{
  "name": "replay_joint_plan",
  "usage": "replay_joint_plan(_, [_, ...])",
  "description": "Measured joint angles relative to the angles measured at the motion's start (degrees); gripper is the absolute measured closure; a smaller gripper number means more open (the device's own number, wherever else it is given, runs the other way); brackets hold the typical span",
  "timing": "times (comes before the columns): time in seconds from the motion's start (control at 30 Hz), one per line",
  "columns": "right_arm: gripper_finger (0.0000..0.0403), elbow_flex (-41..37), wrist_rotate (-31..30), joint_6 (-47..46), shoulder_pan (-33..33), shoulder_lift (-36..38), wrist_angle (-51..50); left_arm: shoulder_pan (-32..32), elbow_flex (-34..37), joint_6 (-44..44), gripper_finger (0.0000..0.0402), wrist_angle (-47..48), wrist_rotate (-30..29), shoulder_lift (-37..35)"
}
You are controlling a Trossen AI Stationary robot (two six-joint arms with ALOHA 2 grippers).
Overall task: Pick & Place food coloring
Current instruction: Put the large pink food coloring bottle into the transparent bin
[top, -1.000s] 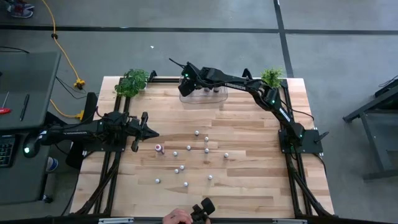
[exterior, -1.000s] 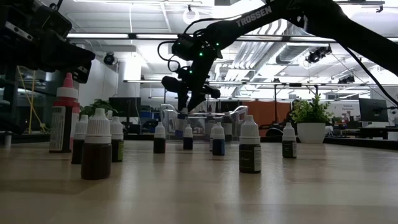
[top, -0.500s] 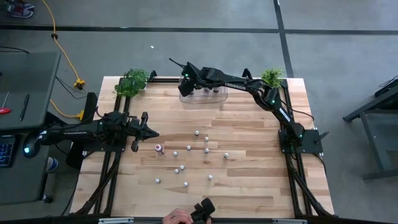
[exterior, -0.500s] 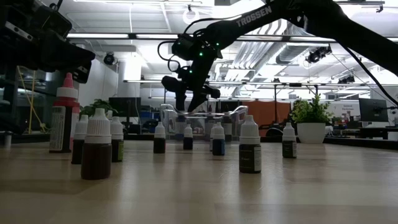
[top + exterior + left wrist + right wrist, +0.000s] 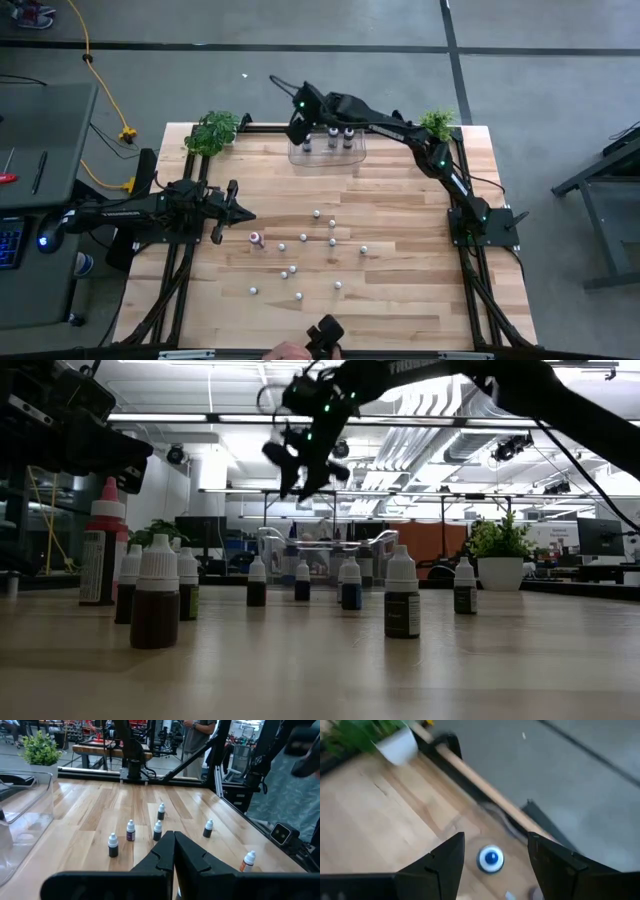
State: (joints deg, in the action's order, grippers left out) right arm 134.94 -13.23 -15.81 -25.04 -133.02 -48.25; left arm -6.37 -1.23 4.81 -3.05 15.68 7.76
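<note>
**Right end effector partly open above the bin**

The left end effector (image 5: 243,214) hovers well above the tabletop (image 5: 400,300) with its fingers pressed together, empty. Just ahead of it, toward the middle, stand the scattered food coloring bottles (image 5: 303,238), the pink-capped one (image 5: 255,238) nearest. Farther right, the right end effector (image 5: 297,128) hangs over the clear bin (image 5: 327,155) at the far edge, fingers about half open and holding nothing. A blue-capped bottle (image 5: 491,858) stands directly below it, and more bottles (image 5: 338,134) stand in the bin just beside.
</note>
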Motion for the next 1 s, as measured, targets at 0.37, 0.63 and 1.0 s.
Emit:
replay_joint_plan(0.37, [0.0196, -3.0, 10.5, 7.0, 2.5, 12.0, -2.0, 0.0, 0.0, 0.0, 0.0399, 0.0, -0.2, 0.0])
replay_joint_plan(0.63, [0.0196, -3.0, 18.6, 17.6, 7.9, 17.1, -18.8, 0.0, 0.0, 0.0, 0.0399, 0.0, -0.3, 0.0])
replay_joint_plan(1.0, [0.0196, -3.0, 22.0, 28.4, 16.5, 21.0, -36.4, 0.0, 0.0, 0.0, 0.0399, 0.0, -0.4, 0.0])
